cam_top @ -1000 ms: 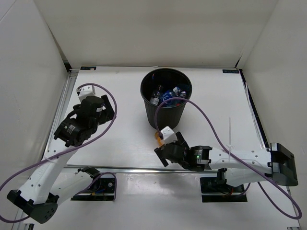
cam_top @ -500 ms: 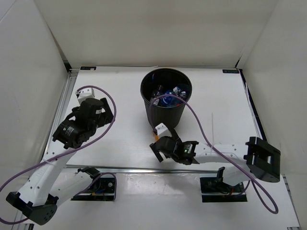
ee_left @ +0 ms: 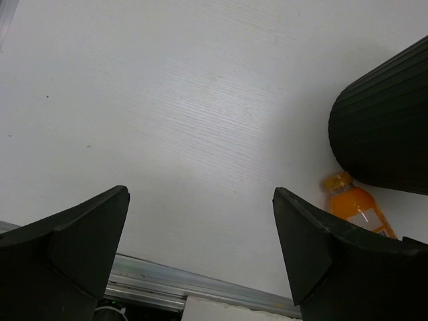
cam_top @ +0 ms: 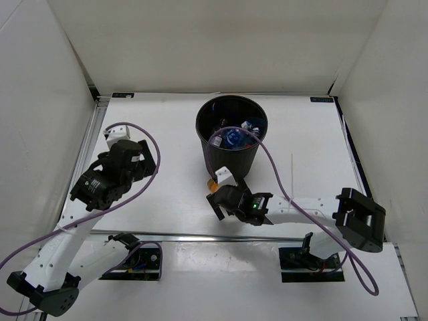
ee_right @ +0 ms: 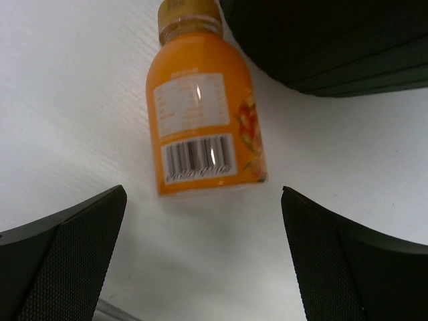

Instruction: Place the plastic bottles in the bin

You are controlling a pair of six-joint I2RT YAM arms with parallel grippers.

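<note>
bin (cam_top: 231,160) on table (cam_top: 160,120), rear centre | bottles (cam_top: 234,136) inside bin | lone bottle (ee_right: 200,114) lying on table, just beside bin's base, at its near-left side, apart from the others

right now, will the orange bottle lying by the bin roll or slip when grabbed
The orange bottle lies on its round side, so a nudge could roll it. It looks full, probably weighty for its size. Its glossy label may slip.

White table (cam_top: 167,194), plain white walls (cam_top: 214,47)
</note>
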